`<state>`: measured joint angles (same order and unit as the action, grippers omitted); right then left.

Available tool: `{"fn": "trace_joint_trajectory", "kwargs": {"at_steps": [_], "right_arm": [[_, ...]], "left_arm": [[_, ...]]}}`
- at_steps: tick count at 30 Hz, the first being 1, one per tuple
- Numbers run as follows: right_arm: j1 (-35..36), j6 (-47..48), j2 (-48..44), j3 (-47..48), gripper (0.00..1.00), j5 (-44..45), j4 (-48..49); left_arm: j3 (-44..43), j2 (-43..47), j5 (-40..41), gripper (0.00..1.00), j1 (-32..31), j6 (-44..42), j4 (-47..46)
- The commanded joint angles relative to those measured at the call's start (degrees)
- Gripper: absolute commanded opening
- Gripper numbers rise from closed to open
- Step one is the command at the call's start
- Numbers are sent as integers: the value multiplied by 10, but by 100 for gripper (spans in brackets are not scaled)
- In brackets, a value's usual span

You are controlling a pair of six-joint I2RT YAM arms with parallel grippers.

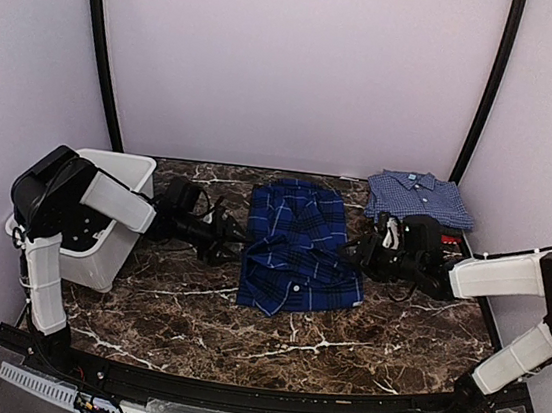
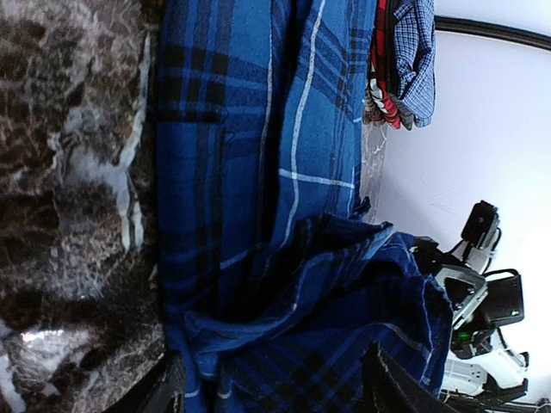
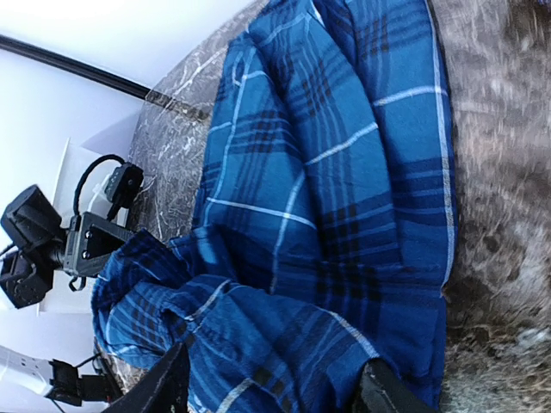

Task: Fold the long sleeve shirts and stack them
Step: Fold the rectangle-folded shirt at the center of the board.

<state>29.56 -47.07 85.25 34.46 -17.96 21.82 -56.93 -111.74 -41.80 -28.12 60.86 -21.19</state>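
The deep-blue plaid shirt [image 1: 301, 250] lies folded lengthwise in the middle of the marble table, its near end bunched into loose folds [image 2: 344, 284] [image 3: 224, 318]. My left gripper [image 1: 235, 237] sits at its left edge and my right gripper [image 1: 356, 252] at its right edge. Both are low over the table and face each other. In the left wrist view the gripper [image 2: 280, 391] stands open with rumpled plaid between the fingers, and so does the right one [image 3: 271, 391]. A folded lighter blue fine-check shirt [image 1: 420, 197] rests at the back right on a red shirt [image 2: 379, 77].
A white plastic bin [image 1: 121, 159] stands at the left edge of the table behind my left arm. The stack of folded shirts is close behind my right wrist. White walls and black curved poles [image 1: 103, 54] close off the back and sides.
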Motion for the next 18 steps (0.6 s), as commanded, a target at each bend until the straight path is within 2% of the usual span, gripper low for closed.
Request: {"fn": "trace_joint_trajectory", "kwargs": {"at_steps": [1, 5, 11, 14, 18], "right_arm": [[-4, 74, -40, 25, 63, 43, -64], [-4, 90, -38, 33, 68, 33, -85], [-5, 81, 14, 53, 70, -2, -76], [-11, 71, 40, 62, 70, -22, -51], [-14, 94, 39, 89, 70, -4, -78]], "left_arm": [[-31, 41, 11, 70, 10, -59, 50], [-51, 40, 4, 71, 11, -78, 66], [-60, 45, -4, 70, 11, -97, 91], [-48, 62, 0, 70, 11, -114, 107], [-8, 115, 13, 69, 7, -144, 130]]}}
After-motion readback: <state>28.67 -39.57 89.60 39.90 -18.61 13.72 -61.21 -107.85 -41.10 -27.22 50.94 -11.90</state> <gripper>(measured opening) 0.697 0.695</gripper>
